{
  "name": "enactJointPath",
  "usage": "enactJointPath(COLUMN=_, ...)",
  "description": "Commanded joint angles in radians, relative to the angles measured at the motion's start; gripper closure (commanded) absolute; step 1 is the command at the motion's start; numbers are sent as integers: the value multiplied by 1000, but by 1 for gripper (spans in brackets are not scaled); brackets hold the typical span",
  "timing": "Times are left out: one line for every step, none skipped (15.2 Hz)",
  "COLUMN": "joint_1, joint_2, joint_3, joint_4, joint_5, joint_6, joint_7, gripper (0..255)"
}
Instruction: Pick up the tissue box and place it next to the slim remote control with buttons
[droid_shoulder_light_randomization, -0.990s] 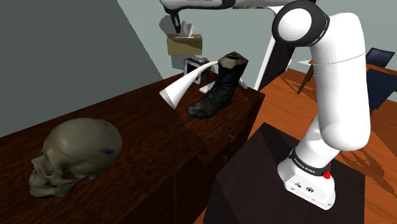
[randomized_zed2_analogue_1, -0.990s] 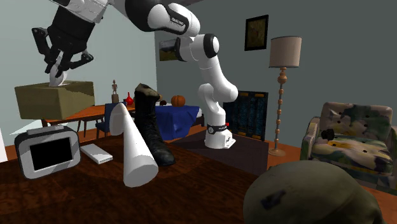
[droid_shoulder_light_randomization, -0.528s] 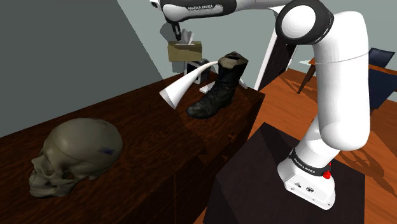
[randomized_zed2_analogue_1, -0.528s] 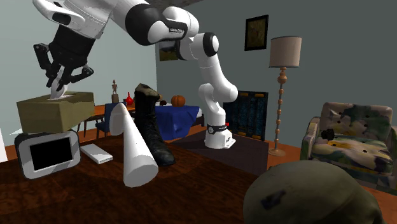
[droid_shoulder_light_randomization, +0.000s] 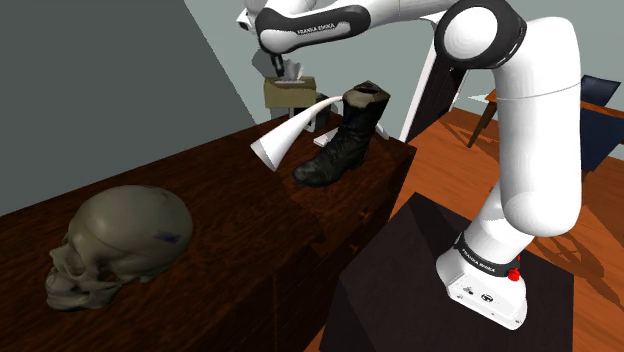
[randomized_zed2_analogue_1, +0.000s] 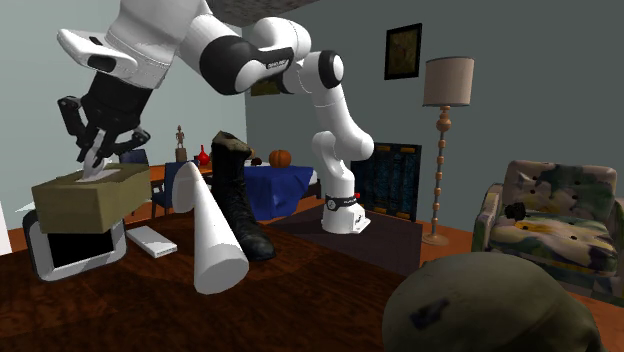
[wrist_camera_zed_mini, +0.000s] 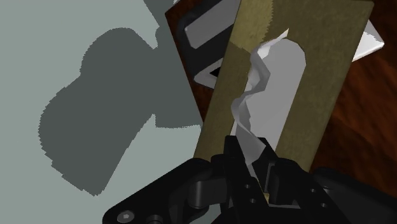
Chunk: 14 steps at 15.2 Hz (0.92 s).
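You're looking at dark wood counter (droid_shoulder_light_randomization: 230, 215). Skull (droid_shoulder_light_randomization: 118, 245) is sitting at near end in shoulder view. Black boot (droid_shoulder_light_randomization: 345, 140) is standing upright at far end, white horn (droid_shoulder_light_randomization: 290, 133) resting just beside it, wide end pointing toward skull. Slim grey remote (randomized_zed2_analogue_1: 152, 241) is lying flat between horn and white-framed screen (randomized_zed2_analogue_1: 75, 250), which is standing upright.

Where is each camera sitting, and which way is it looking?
Shoulder view: beside the stand, looking down along the wooden table past the skull towards the boot; the white arm shows, reaching over.
Second exterior view: low over the table by the skull, facing the arm's base and the room; whole arm and gripper show.
Wrist view: on the hand, looking down at the tissue box; black fingers clasp its tissue.
Shared: both outside views show skull, boot, white horn and tissue box.
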Motion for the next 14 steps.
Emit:
enactJointPath(joint_1=-3, joint_2=-1, joint_3=-2, joint_4=-26, joint_5=-5, joint_6=22, joint_7=14, gripper=255)
enactJointPath(joint_1=-4, joint_2=0, joint_3=-2, joint_4=-37, joint_5=-7, joint_6=32, joint_7=21, gripper=255)
enactJointPath(joint_1=-4, joint_2=1, joint_3=-3, joint_4=-49, joint_5=-10, joint_6=42, joint_7=28, gripper=255)
enactJointPath(joint_1=-5, joint_2=2, joint_3=-4, joint_4=-59, joint_5=-13, joint_6=52, joint_7=35, gripper=255)
enactJointPath(joint_1=-5, joint_2=3, joint_3=-5, joint_4=-70, joint_5=-16, joint_6=62, joint_7=42, gripper=255)
enactJointPath(joint_1=-6, joint_2=5, joint_3=-6, joint_4=-79, joint_5=-19, joint_6=72, joint_7=50, gripper=255)
enactJointPath(joint_1=-6, joint_2=7, joint_3=-7, joint_4=-89, joint_5=-22, joint_6=81, joint_7=57, gripper=255)
enactJointPath(joint_1=-7, joint_2=9, joint_3=-8, joint_4=-98, joint_5=-25, joint_6=90, joint_7=64, gripper=255)
enactJointPath(joint_1=-7, joint_2=11, joint_3=-9, joint_4=-107, joint_5=-28, joint_6=100, joint_7=71, gripper=255)
enactJointPath(joint_1=-7, joint_2=13, joint_3=-10, joint_4=-116, joint_5=-31, joint_6=109, joint_7=78, gripper=255)
enactJointPath(joint_1=-8, joint_2=16, joint_3=-11, joint_4=-124, joint_5=-34, joint_6=118, joint_7=85, gripper=255)
enactJointPath(joint_1=-8, joint_2=19, joint_3=-12, joint_4=-132, joint_5=-38, joint_6=127, joint_7=92, gripper=255)
enactJointPath(joint_1=-8, joint_2=22, joint_3=-13, joint_4=-140, joint_5=-41, joint_6=136, joint_7=99, gripper=255)
enactJointPath(joint_1=-8, joint_2=26, joint_3=-14, joint_4=-147, joint_5=-44, joint_6=144, joint_7=106, gripper=255)
